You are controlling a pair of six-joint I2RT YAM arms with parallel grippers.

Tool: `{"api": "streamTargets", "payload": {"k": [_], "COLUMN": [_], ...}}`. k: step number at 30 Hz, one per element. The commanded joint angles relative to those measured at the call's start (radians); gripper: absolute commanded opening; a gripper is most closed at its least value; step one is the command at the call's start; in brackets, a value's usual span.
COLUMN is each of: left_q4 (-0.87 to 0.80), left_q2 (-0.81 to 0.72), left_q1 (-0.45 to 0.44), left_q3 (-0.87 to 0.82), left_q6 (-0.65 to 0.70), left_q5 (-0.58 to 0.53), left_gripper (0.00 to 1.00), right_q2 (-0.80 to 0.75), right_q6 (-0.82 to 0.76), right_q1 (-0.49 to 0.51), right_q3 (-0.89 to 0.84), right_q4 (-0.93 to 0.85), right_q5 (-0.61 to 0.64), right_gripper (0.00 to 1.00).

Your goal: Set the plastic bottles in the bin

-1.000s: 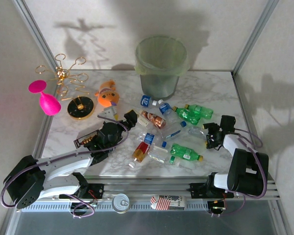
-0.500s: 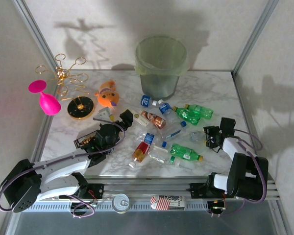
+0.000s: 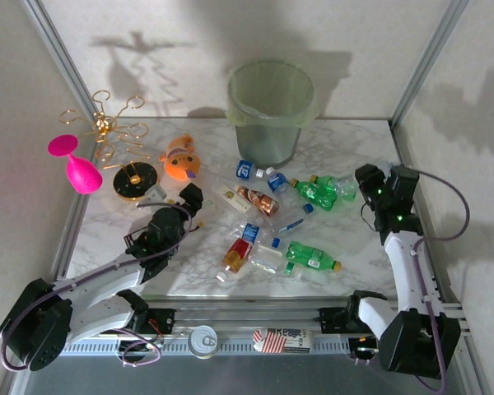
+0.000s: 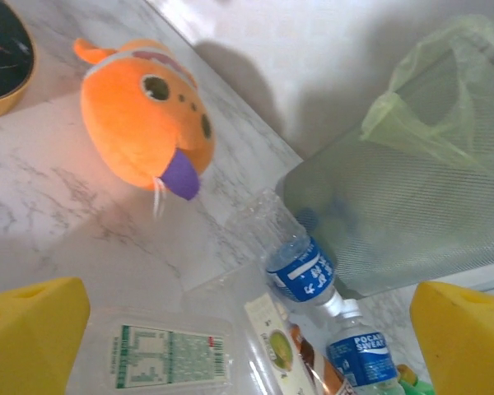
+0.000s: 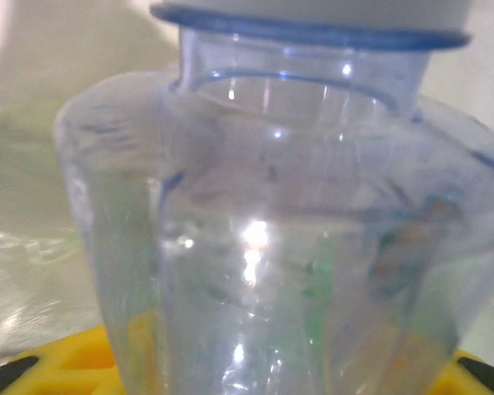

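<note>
Right end effector (image 3: 365, 183) pinching clear bottle (image 5: 288, 247) at right side of table (image 3: 354, 148). Left end effector (image 3: 188, 200) spread wide, near orange plush (image 3: 181, 160). Other bottles (image 3: 311, 257) scattered mid-table; bin (image 3: 269, 140) upright behind them.

Bright light coming from near side, throwing soft shadows of gold rack (image 3: 107, 129) and bin (image 3: 267, 138) onto back wall (image 3: 198, 33). In right wrist view clear bottle (image 5: 263, 247) blurring close-up, glinting white highlights.
</note>
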Motion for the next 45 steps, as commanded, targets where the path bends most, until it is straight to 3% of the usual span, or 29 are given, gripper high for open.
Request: {"api": "streamTargets", "payload": {"k": [1,7,13,28,37,42,45], "left_q4": [0.027,0.025,-0.031,-0.277,-0.372,-0.378,-0.370], "left_q2": [-0.006,0.005,-0.042,-0.428,-0.616,-0.623,-0.612], "left_q1": [0.018,0.039,0.045,0.057,0.063,0.065,0.065], "left_q3": [-0.013,-0.002,-0.015,-0.151,-0.201,-0.203,-0.200], "left_q6": [-0.032,-0.024,-0.024,-0.062,-0.085,-0.089,-0.091], "left_q5": [0.034,0.076,0.082,-0.051,-0.118,-0.112,-0.100], "left_gripper": [1.00,1.00,1.00,1.00,1.00,1.00,1.00], "right_q2": [0.060,0.241,0.460,1.063,1.187,1.215,1.222], "right_q6": [-0.167,-0.343,-0.437,-0.587,-0.627,-0.627,-0.627], "right_q1": [0.080,0.257,0.371,0.498,0.516,0.516,0.519], "right_q3": [0.151,0.458,0.791,1.528,1.566,1.565,1.567], "right_q4": [-0.019,-0.059,-0.080,-0.251,-0.254,-0.254,-0.247], "right_q5": [0.050,0.134,0.152,0.211,0.225,0.222,0.217], "right_gripper": [0.46,0.46,0.46,0.48,0.48,0.50,0.57]}}
